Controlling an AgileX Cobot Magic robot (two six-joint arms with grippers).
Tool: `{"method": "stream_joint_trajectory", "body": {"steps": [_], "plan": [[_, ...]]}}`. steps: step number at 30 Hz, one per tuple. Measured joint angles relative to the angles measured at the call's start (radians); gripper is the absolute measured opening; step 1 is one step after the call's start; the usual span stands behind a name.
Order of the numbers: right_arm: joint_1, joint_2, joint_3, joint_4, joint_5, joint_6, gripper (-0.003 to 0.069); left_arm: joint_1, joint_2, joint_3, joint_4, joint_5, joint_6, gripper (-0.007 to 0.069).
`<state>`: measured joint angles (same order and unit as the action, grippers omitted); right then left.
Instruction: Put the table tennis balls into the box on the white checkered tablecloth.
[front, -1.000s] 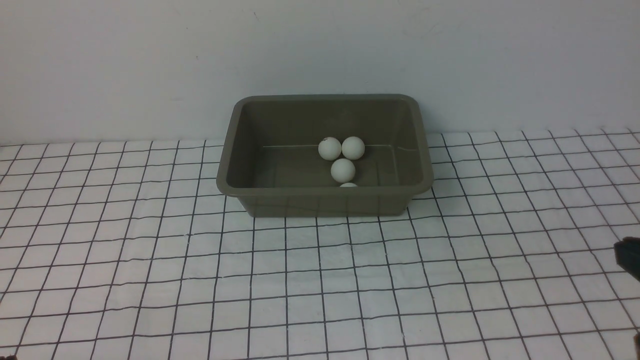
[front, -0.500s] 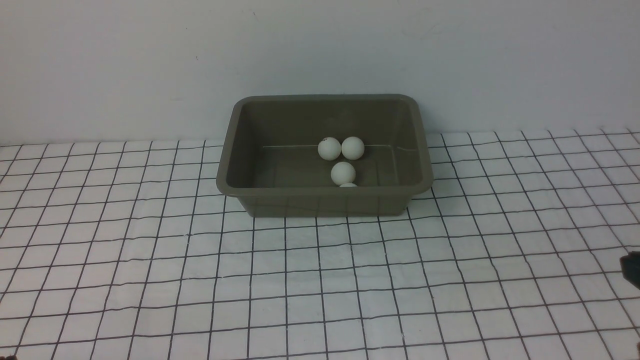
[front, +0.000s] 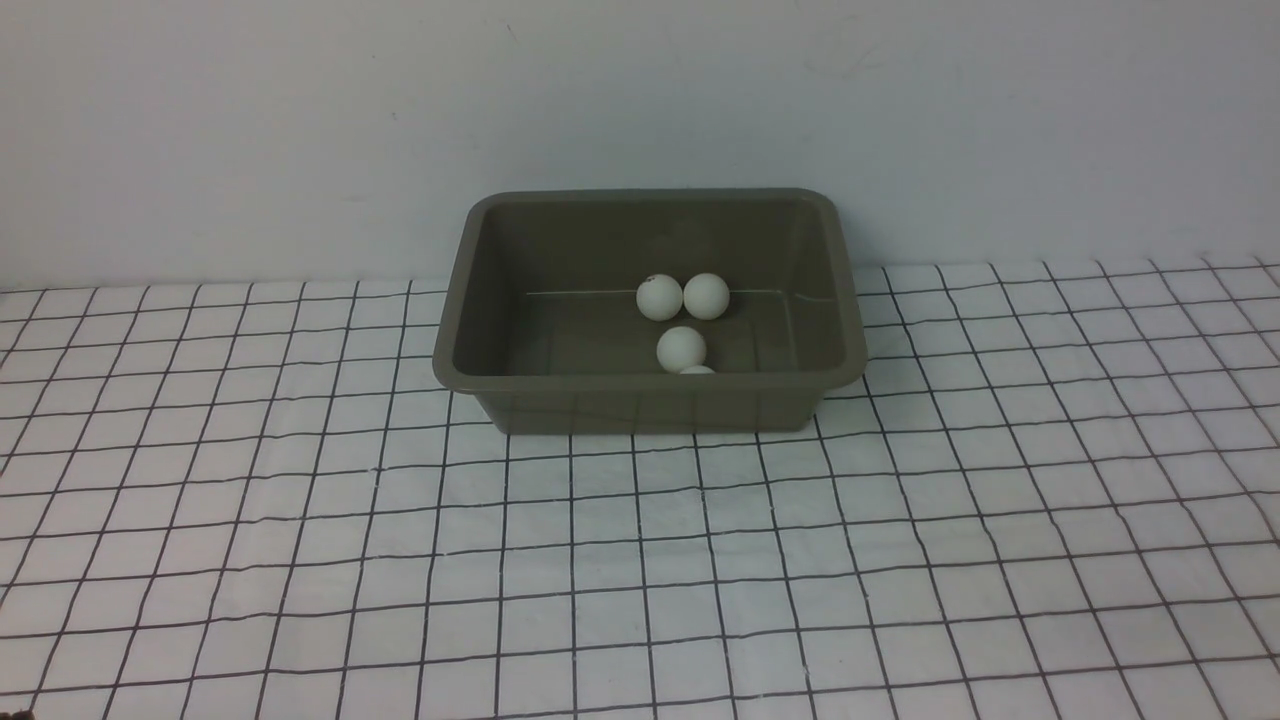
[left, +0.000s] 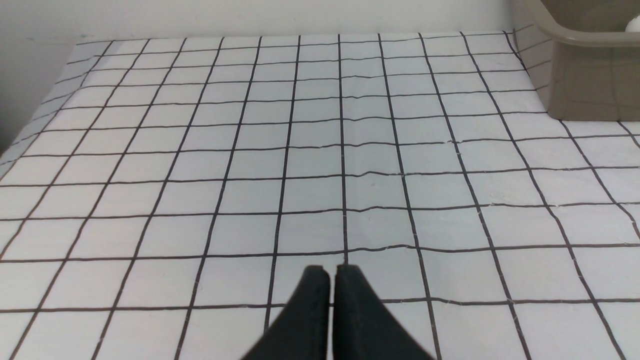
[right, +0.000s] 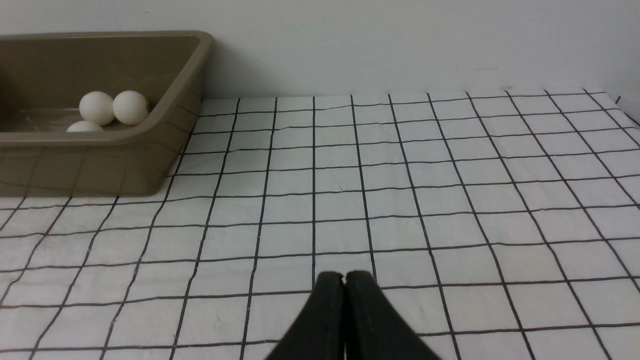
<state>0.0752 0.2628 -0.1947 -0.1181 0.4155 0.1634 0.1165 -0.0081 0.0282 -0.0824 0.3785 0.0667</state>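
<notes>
White balls (front: 681, 347) all lie in the box (front: 648, 400), so left gripper (left: 332, 270) and right gripper (right: 344, 276) rest closed, empty.

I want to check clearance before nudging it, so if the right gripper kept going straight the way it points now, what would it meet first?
The closed right gripper points over bare white checkered tablecloth; the way looks free up to the pale wall. The olive-brown plastic tub sits off to one side, though depth is uncertain.
</notes>
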Motion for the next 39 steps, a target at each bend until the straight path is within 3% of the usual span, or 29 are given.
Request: {"method": "stream_joint_trajectory", "body": {"steps": [8, 39], "plan": [[-0.001, -0.236, 0.223, 0.047, -0.099, 0.001, -0.0017, 0.000, 0.000, 0.000, 0.000, 0.000, 0.000, -0.0004], [-0.001, -0.272, 0.222, 0.046, -0.061, 0.000, -0.0017, 0.000, 0.000, 0.000, 0.000, 0.000, 0.000, -0.0004]]}}
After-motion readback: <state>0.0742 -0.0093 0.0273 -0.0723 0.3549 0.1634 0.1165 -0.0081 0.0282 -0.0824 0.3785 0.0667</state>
